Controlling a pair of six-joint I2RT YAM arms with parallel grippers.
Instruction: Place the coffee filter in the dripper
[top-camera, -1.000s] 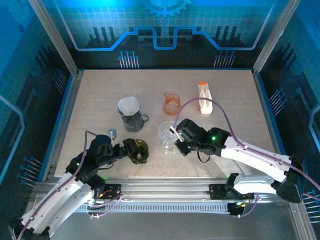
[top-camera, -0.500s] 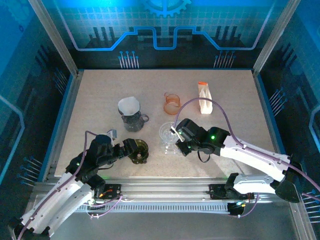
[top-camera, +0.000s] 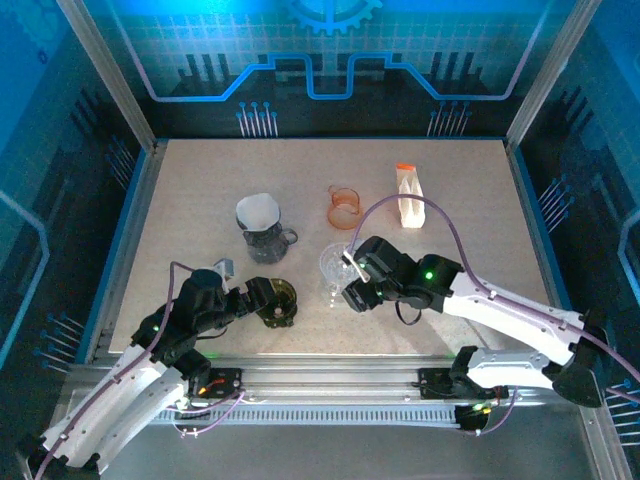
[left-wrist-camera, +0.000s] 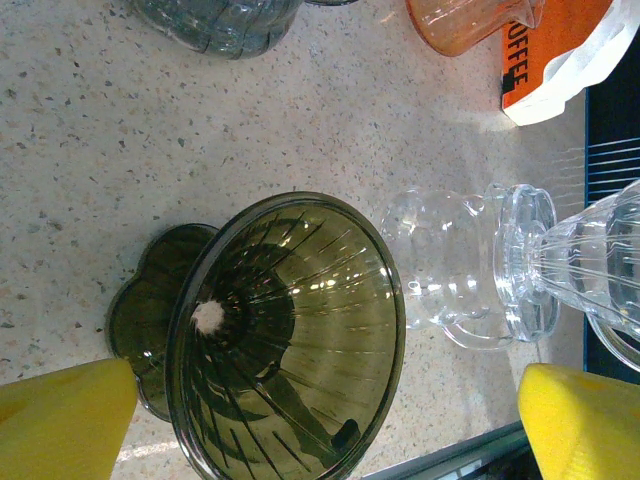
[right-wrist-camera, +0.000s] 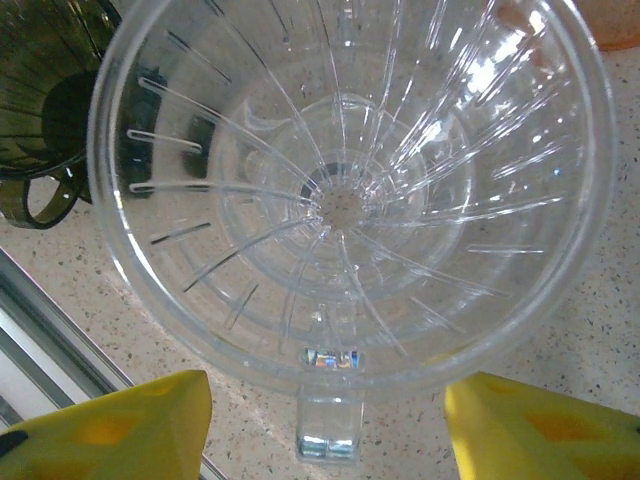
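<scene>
Speckled table (top-camera: 200, 200) carries a clear ribbed plastic dripper (right-wrist-camera: 340, 200) just ahead of the open right claw (right-wrist-camera: 325, 430), whose fingers (right-wrist-camera: 110, 430) could snag and topple it on retreat; the left claw (left-wrist-camera: 320, 430) gapes too.

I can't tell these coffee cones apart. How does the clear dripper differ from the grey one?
Colour: the clear dripper is see-through, the grey dripper dark.
Contents: the grey one holds a white filter; the clear one is empty.
Place: the clear one sits right at the open right gripper; the grey one stands by itself farther back.
Both are handled cones standing upright on jugs on the table.
</scene>
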